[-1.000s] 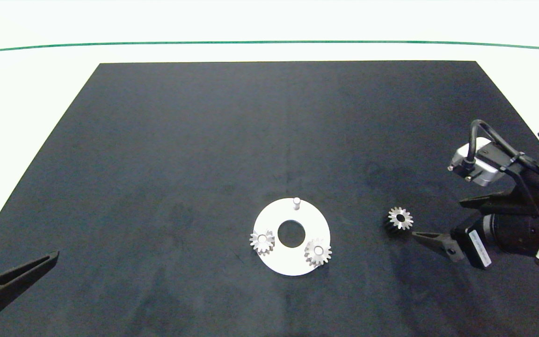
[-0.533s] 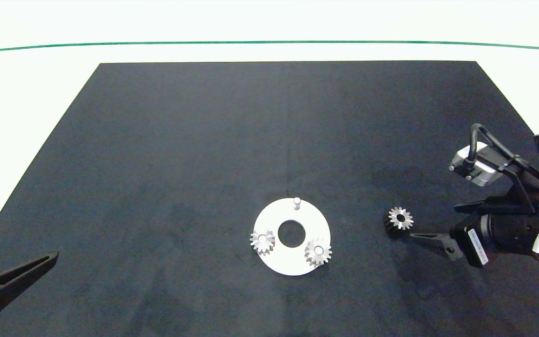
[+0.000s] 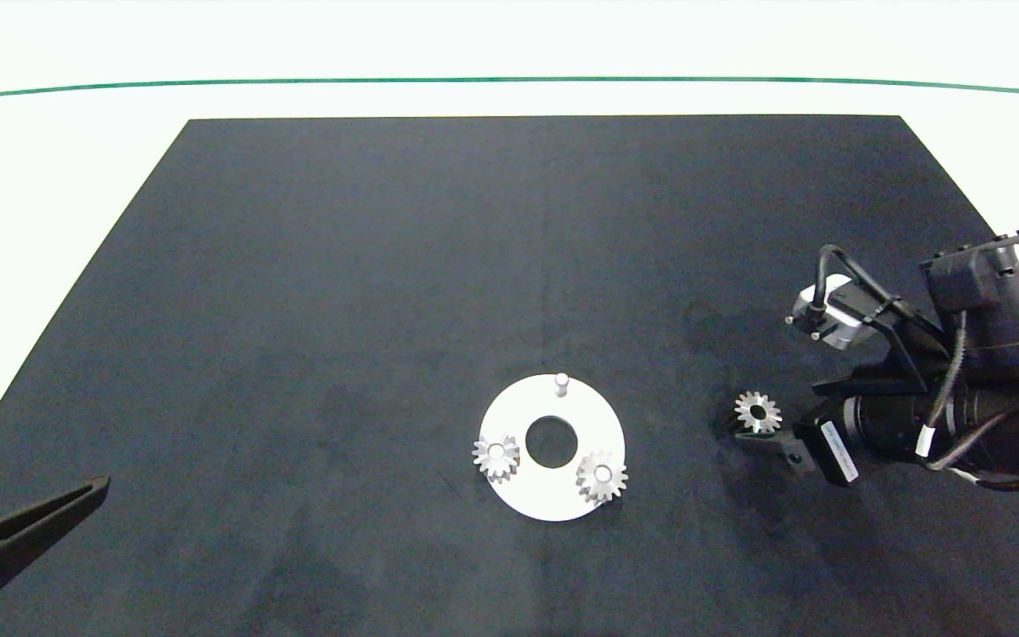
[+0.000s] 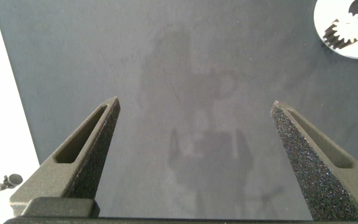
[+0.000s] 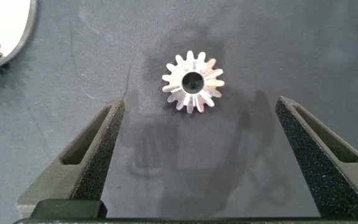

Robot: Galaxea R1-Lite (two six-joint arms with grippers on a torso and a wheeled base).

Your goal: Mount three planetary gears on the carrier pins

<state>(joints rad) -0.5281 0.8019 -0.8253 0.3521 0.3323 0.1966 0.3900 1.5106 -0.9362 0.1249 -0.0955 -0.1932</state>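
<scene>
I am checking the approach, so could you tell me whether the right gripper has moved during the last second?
Yes: the right gripper moved left toward the loose gear, which stayed put.

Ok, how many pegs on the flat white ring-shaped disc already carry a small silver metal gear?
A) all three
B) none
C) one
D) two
D: on the flat white ring-shaped disc, two small silver gears sit on pegs, the far white peg is bare, and the third gear lies on the black mat by the open right pincer.

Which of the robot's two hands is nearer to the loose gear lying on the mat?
The right hand. Its open fingers reach either side of the loose gear, just short of enclosing it. The left hand sits open far across the mat, near its left corner.
</scene>
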